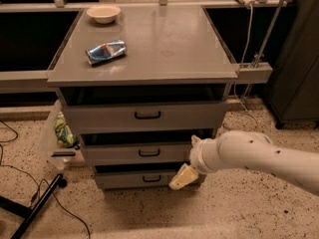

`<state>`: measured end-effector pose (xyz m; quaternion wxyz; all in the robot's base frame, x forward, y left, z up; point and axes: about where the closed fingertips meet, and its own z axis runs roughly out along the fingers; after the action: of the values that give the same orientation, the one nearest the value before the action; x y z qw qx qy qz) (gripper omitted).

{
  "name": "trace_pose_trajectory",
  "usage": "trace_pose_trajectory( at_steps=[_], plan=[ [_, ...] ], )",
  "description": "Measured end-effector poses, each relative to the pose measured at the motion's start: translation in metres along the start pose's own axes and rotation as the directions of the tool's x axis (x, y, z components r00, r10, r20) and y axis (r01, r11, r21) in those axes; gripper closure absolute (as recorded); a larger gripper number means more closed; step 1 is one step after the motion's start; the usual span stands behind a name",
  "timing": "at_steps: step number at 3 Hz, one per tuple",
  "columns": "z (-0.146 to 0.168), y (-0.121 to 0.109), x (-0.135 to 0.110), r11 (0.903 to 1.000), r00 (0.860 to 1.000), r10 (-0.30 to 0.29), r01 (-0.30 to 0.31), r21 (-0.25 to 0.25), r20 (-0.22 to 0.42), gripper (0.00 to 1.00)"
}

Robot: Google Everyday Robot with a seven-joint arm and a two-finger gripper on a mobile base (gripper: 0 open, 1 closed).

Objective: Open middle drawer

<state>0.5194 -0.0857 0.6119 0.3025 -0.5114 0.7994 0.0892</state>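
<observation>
The grey cabinet has three stacked drawers, each with a small black bar handle. The middle drawer (114,154) sits between the taller top drawer (99,117) and the low bottom drawer (119,179). Its handle (149,153) is at the centre of its flat front. My gripper (182,177), yellowish at the tip of a white arm (249,156), points down and left. It is in front of the bottom drawer's right end, below and to the right of the middle drawer's handle, and apart from the handle.
A crushed blue can (105,51) and a cream bowl (103,13) lie on the cabinet top (169,39). A bag with green contents (62,132) leans at the cabinet's left. Black cables and a stand leg (35,208) cross the speckled floor at the left.
</observation>
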Motion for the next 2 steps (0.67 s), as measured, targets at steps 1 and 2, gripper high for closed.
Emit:
trace_pose_trajectory(
  at_steps=[1,2],
  plan=[
    [0.040,-0.001,0.002,0.9990,0.998,0.004,-0.007,0.044,0.063,0.00],
    [0.040,-0.013,-0.008,0.9957,0.995,0.002,-0.011,0.092,0.103,0.00]
  ],
)
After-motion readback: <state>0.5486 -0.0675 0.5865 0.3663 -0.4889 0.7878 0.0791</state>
